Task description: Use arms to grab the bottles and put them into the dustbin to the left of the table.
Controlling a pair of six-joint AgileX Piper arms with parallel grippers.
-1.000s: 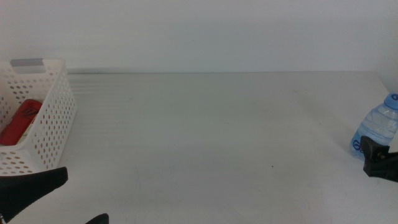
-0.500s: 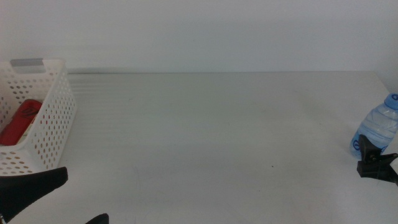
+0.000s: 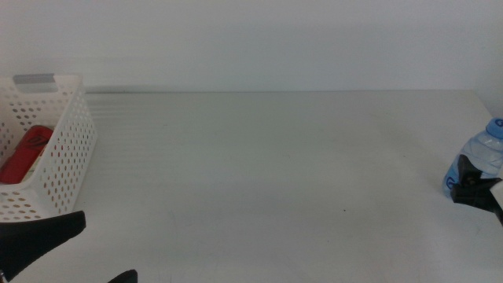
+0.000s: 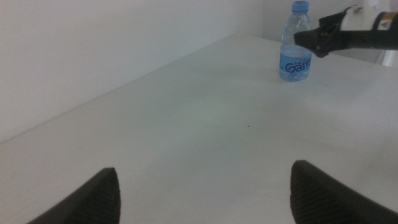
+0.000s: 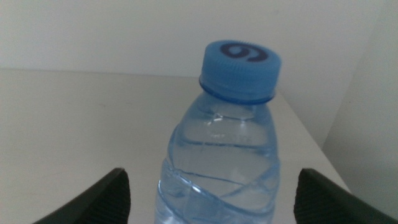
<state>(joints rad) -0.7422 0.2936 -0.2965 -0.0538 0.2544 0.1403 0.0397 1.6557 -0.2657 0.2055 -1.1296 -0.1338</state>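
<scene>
A small clear water bottle [image 3: 481,161] with a blue cap and blue label stands upright at the table's right edge. It also shows in the left wrist view [image 4: 296,46] and fills the right wrist view [image 5: 230,162]. My right gripper [image 3: 474,189] is open at the bottle's middle, one jaw on each side, apart from it [image 5: 214,208]. My left gripper [image 3: 82,255] is open and empty at the front left, near the dustbin [image 3: 67,149]. A red can [image 3: 23,153] lies in the dustbin. The yellow-liquid bottle is out of view.
The white table [image 3: 259,173] stretches between the dustbin and the water bottle, with a faintly ribbed far edge against a white wall. The right arm's gripper [image 4: 320,38] shows next to the bottle in the left wrist view.
My right gripper has moved in towards the water bottle, up from the table's front right. The left gripper, dustbin and can have not moved.
</scene>
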